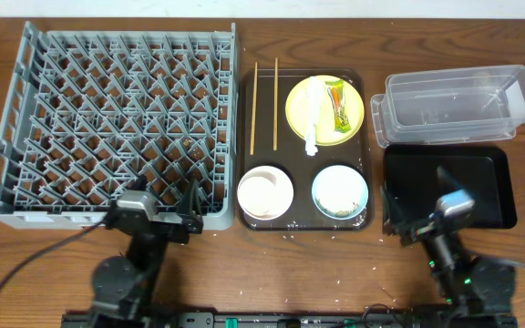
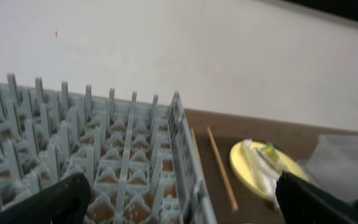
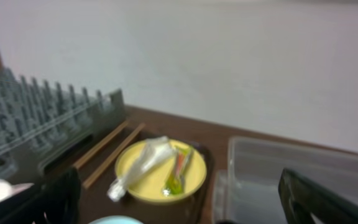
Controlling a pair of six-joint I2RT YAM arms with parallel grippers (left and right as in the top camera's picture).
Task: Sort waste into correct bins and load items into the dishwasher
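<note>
- Hovering my left gripper (image 2: 179,214) in a released state, I am spreading its two dark fingers (image 2: 48,202) wide and gripping nothing.
- It is hanging at the near edge of the grey dish rack (image 1: 108,118), whose pegs are standing bare.
- I am holding my right gripper (image 3: 179,211) released too, with its fingers wide apart and grasping nothing, by the near left corner of the black tray (image 1: 490,182).
- The clear tub (image 1: 454,100) is sitting just behind the black tray.
- Between the rack and these two bins, a brown tray (image 1: 264,159) is lying on the table (image 1: 53,255).
- Two chopsticks (image 1: 252,109) are lying side by side along its far left part.
- The yellow plate (image 1: 297,107) is sitting at its far right, carrying the white paper strip (image 1: 313,114) and the snack wrapper (image 1: 339,105) beside each other.
- The white bowl (image 1: 265,193) is sitting near left and the light blue bowl (image 1: 340,191) near right, with something pale inside it.
- A few pale grains (image 1: 381,240) are lying scattered on the table by the brown tray's near edge.
</note>
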